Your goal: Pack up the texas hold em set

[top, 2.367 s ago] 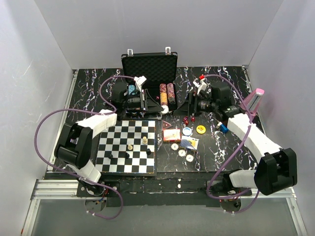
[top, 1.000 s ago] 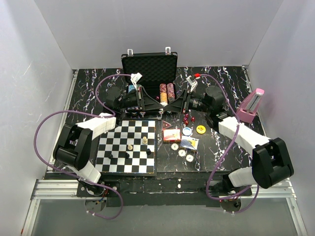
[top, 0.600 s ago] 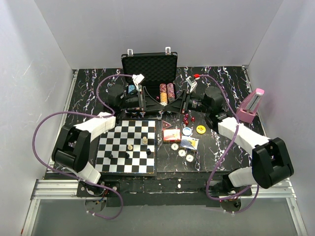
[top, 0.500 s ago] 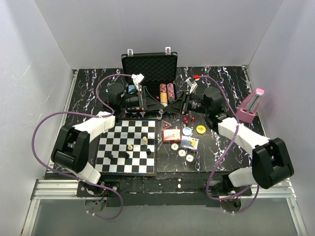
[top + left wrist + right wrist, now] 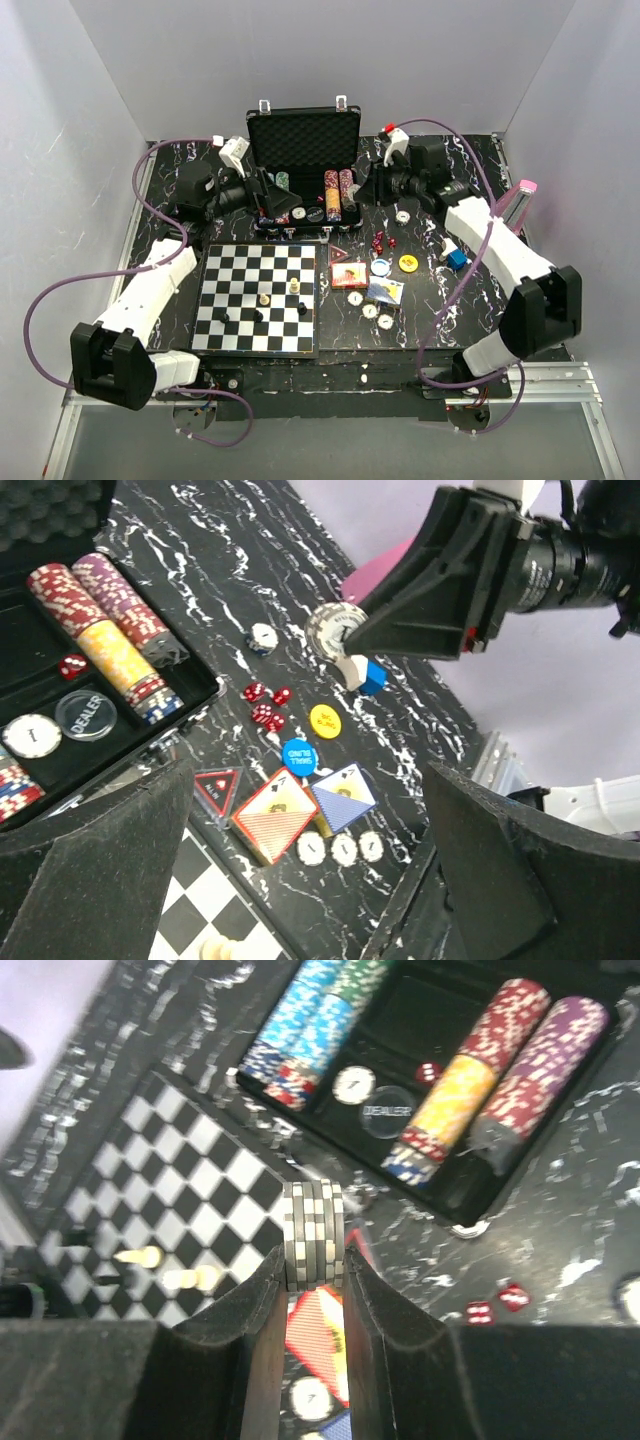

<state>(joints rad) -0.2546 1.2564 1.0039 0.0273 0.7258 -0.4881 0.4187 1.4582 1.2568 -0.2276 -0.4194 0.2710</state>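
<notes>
The black briefcase [image 5: 300, 130] stands open at the back of the table. Its tray [image 5: 470, 1215] holds rows of chips [image 5: 455, 1100], a clear dealer button [image 5: 387, 1115] and a red die [image 5: 428, 1072]. My right gripper [image 5: 314, 1260] is shut on a short stack of grey-and-white chips [image 5: 314, 1230], in the air right of the case [image 5: 362, 190]. My left gripper [image 5: 310, 860] is wide open with nothing in it, beside the case's left end [image 5: 270, 195]. On the table lie two card decks [image 5: 275, 815], red dice [image 5: 265, 705], round buttons [image 5: 298, 755] and three white chips [image 5: 343, 848].
A chessboard [image 5: 258, 300] with a few pieces lies in front of the case. A pink metronome [image 5: 510, 205] stands at the right, a small blue object [image 5: 455, 258] near it. A red triangular marker [image 5: 215, 785] lies by the case's front corner.
My left gripper has opened and drawn back to the left, away from the case front. The right gripper has moved toward the back of the table, still shut on the grey chips.
</notes>
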